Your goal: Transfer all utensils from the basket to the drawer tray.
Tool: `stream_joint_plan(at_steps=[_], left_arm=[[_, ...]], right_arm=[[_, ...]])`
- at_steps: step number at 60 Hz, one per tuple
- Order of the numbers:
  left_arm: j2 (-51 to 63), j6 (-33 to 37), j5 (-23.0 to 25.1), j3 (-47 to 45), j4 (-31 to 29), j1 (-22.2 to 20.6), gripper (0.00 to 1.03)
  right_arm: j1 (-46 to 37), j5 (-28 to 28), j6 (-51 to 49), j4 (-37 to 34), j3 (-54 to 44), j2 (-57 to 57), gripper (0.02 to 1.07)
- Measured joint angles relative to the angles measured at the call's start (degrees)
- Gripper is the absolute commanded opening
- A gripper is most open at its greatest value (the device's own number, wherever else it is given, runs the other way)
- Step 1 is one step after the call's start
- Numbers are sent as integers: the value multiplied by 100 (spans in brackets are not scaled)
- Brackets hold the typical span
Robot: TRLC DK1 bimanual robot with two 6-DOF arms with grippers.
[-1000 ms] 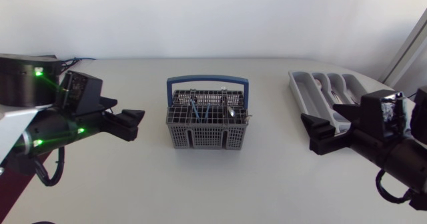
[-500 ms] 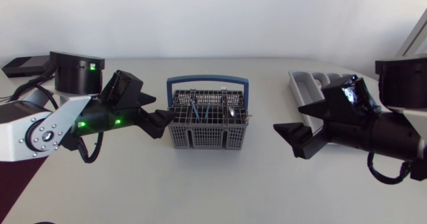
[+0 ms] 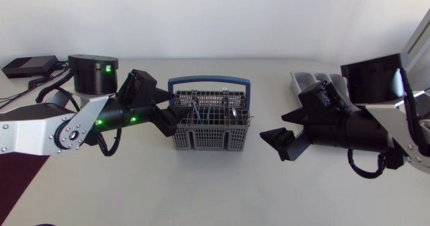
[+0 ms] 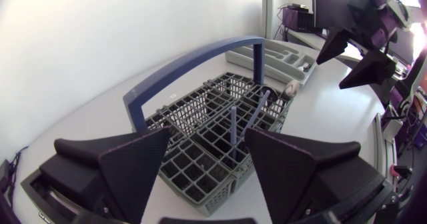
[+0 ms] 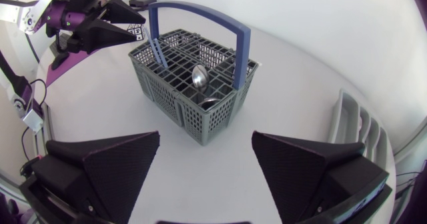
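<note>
The head camera is fixed above the bench (image 3: 215,182) and looks down on the whole scene. The left wrist camera sits behind the left hand (image 4: 207,132), close to the basket (image 4: 193,107), facing right toward the tray (image 4: 270,53). The right wrist camera sits behind the right hand (image 5: 206,135), facing left from farther off. All three views share the basket.

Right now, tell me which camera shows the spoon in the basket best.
The right wrist view: the spoon stands bowl up in the basket, unblocked. The head view shows only a small glint among the wires; the left wrist view, a pale bit at the basket's far corner.
</note>
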Motion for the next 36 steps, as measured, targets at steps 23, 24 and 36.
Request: stream_joint_plan(at_steps=[23, 24, 36], left_arm=[[278, 146, 66, 0, 129, -267, 73], [284, 149, 66, 2, 142, -271, 71], [457, 151, 83, 140, 315, -339, 59]], right_arm=[[94, 13, -127, 118, 4, 227, 102], [94, 13, -127, 118, 4, 229, 102], [131, 13, -127, 118, 7, 229, 102]])
